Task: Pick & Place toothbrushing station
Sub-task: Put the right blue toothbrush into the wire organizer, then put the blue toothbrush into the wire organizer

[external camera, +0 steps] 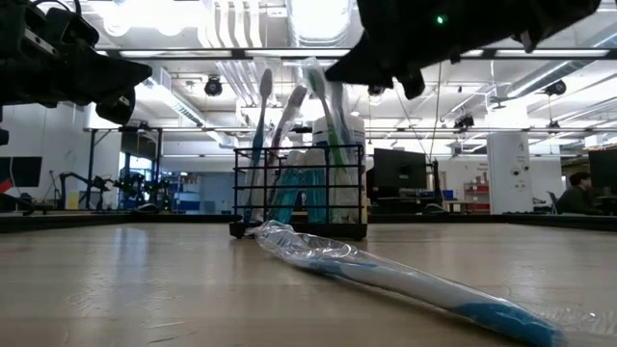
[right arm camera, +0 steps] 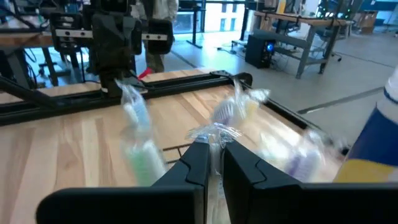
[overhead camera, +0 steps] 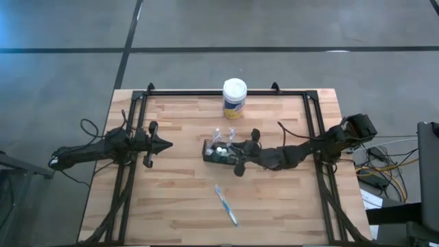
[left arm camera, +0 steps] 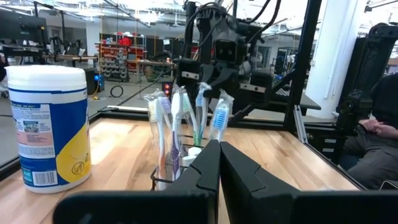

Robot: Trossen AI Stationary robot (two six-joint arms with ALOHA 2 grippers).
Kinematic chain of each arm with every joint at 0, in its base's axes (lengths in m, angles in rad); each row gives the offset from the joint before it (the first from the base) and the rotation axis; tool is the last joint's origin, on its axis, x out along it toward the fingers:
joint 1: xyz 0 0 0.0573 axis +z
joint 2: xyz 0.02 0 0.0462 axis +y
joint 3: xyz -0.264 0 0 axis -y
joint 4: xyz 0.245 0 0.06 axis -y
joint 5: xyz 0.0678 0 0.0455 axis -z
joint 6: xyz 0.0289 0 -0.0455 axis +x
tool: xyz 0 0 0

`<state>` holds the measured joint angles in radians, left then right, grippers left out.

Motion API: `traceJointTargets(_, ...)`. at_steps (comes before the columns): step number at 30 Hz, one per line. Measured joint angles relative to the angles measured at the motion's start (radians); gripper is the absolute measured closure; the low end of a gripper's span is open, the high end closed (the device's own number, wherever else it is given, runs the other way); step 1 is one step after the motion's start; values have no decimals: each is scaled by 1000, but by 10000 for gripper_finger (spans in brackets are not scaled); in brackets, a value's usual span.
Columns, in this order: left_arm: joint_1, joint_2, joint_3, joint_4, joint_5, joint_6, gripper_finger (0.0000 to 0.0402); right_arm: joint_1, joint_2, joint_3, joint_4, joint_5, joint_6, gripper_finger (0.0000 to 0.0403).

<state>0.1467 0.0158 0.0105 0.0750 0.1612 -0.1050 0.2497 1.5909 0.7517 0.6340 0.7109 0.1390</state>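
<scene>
A: where's the caddy (overhead camera: pixel 221 151)?
B: mid-surface, near the canister (overhead camera: pixel 234 98)
A: end effectors?
B: right end effector (right arm camera: pixel 214 148) clamped on a wrapped brush (right arm camera: pixel 219 127) in the caddy; left end effector (overhead camera: pixel 167 145) closed, empty, near left edge

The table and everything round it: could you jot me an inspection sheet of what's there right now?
Surface: wooden table, black frame rails.
Job's things: black wire caddy mid-table holding wrapped toothbrushes; one wrapped blue toothbrush lies apart, nearer the front edge.
Clutter: white-lidded canister, yellow label, behind the caddy.
Grippers: right gripper shut on a wrapped toothbrush at the caddy; left gripper shut, empty, left of the caddy.
Cables: bundle off the right side.
Surroundings: workshop; seated person.
</scene>
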Motion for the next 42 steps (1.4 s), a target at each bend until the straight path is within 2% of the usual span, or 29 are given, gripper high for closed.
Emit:
traceJointTargets(7,0,0,0,0,0,3,390,1,-2,-91,124,1,33,385)
traceJointTargets(13,0,0,0,0,-1,3,390,2,-3,-110,145,-5,44,370)
traceJointTargets(19,0,0,0,0,-1,1,390,7,3,-67,109,-55,11,302)
traceJointTargets(24,0,0,0,0,-1,1,390,15,-8,-36,92,-57,-11,242)
traceJointTargets(29,0,0,0,0,-1,-5,390,22,-77,-20,48,-56,-14,206)
traceJointTargets(36,0,0,0,0,-1,-9,390,72,-250,36,-172,-55,33,193)
traceJointTargets(39,0,0,0,0,-1,-9,390,126,-288,154,-429,-57,70,193)
traceJointTargets(42,0,0,0,0,-1,-5,390,184,-259,327,-756,-56,193,194)
